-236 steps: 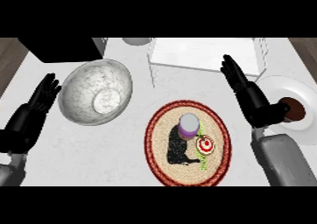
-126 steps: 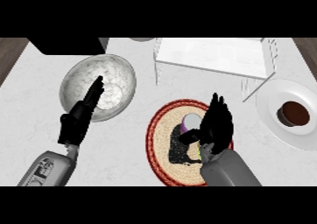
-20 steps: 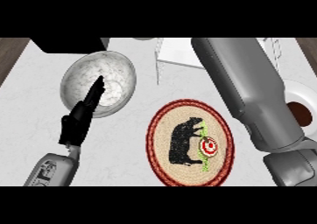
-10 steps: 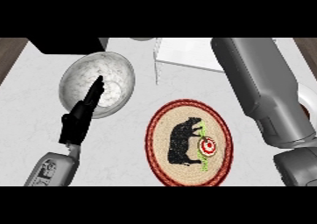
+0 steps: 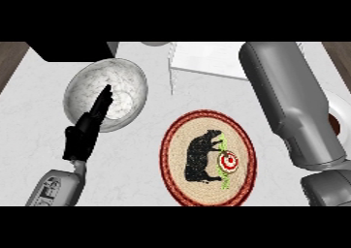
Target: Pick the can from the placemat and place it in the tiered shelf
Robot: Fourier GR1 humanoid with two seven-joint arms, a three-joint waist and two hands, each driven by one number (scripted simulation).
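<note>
No legible text anywhere; only a red-and-white target sign on the placemat (image 5: 207,157).

Marble counter (image 5: 35,126): bowl (image 5: 106,94), placemat (image 5: 208,157).

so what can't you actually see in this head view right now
- Right hand: out of frame, the right forearm runs past the top edge.
- Can: not visible; the placemat is bare.
- Tiered shelf: partly covered by that forearm.
- Plate: cut by the forearm and the right edge.
</note>
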